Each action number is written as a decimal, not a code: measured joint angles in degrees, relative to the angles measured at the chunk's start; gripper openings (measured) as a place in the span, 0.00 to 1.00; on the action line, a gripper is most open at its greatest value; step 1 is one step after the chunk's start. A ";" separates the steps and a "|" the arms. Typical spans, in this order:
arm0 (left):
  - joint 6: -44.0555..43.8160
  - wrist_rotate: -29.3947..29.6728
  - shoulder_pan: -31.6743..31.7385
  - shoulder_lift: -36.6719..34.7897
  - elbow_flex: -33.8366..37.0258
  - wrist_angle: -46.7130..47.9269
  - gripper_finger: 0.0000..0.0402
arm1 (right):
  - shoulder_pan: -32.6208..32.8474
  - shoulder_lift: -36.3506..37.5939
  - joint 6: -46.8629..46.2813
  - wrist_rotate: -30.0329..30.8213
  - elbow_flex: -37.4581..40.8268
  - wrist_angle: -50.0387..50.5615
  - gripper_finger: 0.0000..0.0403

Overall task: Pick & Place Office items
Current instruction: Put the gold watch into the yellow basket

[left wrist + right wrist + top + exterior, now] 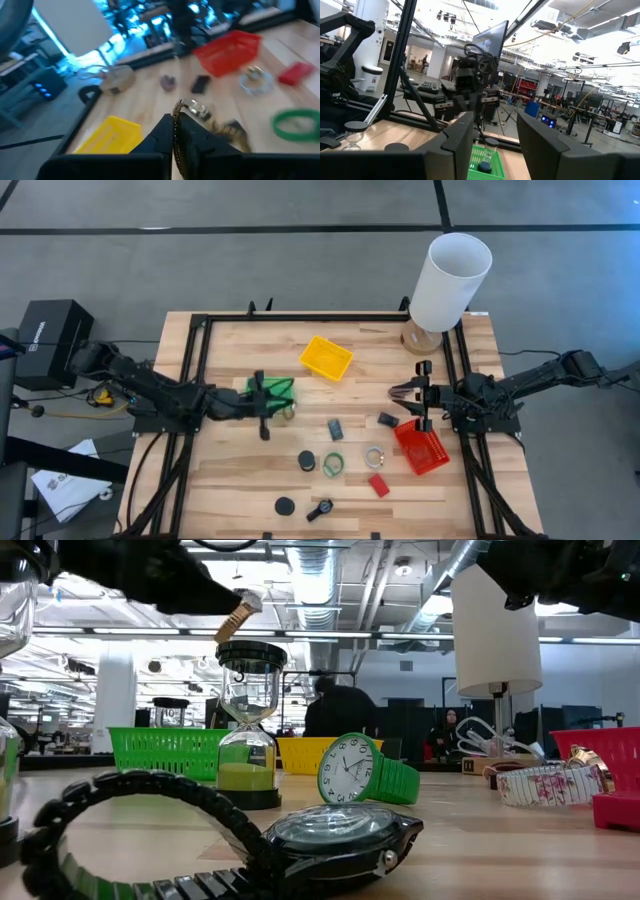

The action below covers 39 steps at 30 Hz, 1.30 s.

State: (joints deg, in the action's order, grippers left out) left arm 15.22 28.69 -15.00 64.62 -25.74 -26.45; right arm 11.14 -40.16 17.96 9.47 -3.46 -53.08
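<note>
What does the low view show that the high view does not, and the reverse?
Only the low view: the items are wristwatches, a black one, a green one, a floral-banded one, and an hourglass; people sit in the room behind.
Only the high view: the red tray's whole outline, the red block, and the left gripper over the green tray.
Both: the yellow tray, the white cylinder.

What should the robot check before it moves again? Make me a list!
1. Left gripper pinching the gold watch by its band: ok.
2. Gold watch lifted off the table: ok, the low view shows it hanging high.
3. Watch right over the green tray: cannot tell; the gripper is at the tray's edge.
4. Right gripper open and empty: ok.
5. Arms far apart: ok.
</note>
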 joint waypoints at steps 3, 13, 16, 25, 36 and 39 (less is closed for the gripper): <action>-0.02 -0.82 3.07 -0.02 0.00 -1.56 0.01 | 0.00 0.00 0.00 0.00 0.00 0.00 0.35; 3.40 -19.01 13.43 1.57 -1.13 -13.28 0.01 | -0.02 0.00 0.00 0.02 0.00 -0.18 0.35; 2.54 -24.99 16.11 4.15 -4.49 -13.60 0.01 | -0.06 -0.01 0.00 0.07 0.00 -0.18 0.35; 13.04 -28.06 24.02 18.70 -19.23 -9.70 0.01 | -0.04 -0.02 -0.04 0.11 0.00 -0.20 0.35; 7.67 -42.59 39.04 32.75 -31.45 10.26 0.01 | 0.00 0.00 -5.15 0.09 0.00 -0.16 0.35; 8.17 -42.44 39.96 36.68 -33.36 10.09 0.01 | 0.00 -0.01 -5.14 0.07 0.00 -0.17 0.35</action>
State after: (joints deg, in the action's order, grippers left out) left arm 23.40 -13.75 24.96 101.30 -59.09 -16.36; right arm 11.14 -40.17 12.82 9.54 -3.46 -53.25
